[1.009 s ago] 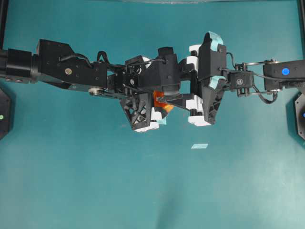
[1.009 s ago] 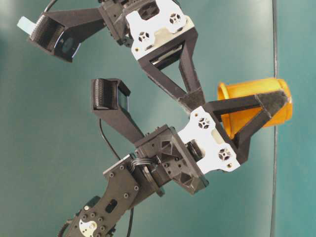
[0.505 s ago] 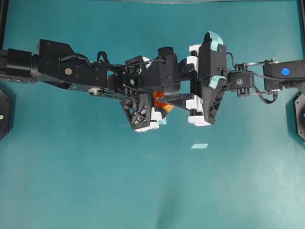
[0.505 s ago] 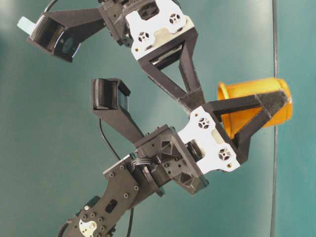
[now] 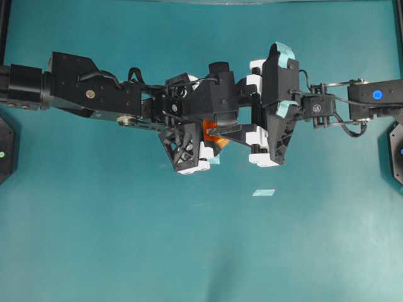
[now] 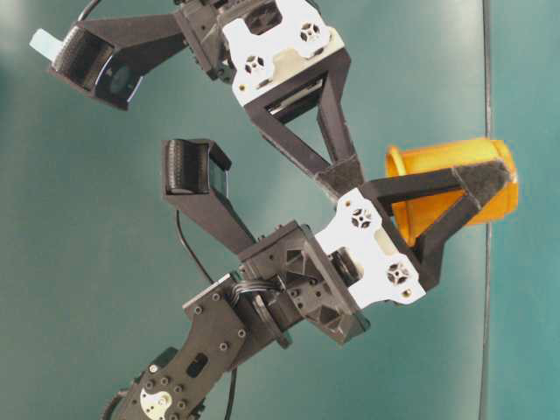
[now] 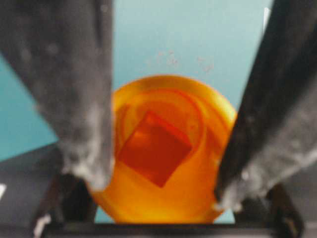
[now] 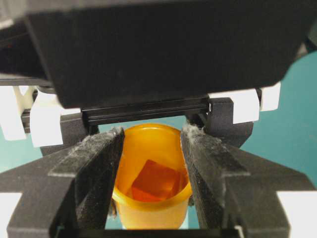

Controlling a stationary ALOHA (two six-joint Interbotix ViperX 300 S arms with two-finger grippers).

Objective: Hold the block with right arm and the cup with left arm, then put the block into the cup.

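The orange cup (image 7: 163,208) sits between the two black padded fingers of my left gripper (image 7: 158,184), which press on its sides. The block (image 7: 154,148), a small orange cube, lies tilted on the bottom of the cup. In the right wrist view the cup (image 8: 151,210) and the block (image 8: 156,181) show between my right gripper's fingers. From overhead only a sliver of the cup (image 5: 210,133) shows under both gripper bodies. My right gripper (image 5: 272,104), marked with teal tape, hovers just above the cup. Its fingers are spread wide and hold nothing. The table-level view shows the cup (image 6: 442,157) behind a lattice finger.
A small pale scrap of tape (image 5: 263,192) lies on the teal table in front of the grippers. Both arms meet at mid-table, the left arm (image 5: 94,94) reaching from the left and the right arm (image 5: 371,94) from the right. Black mounts stand at the side edges (image 5: 5,154).
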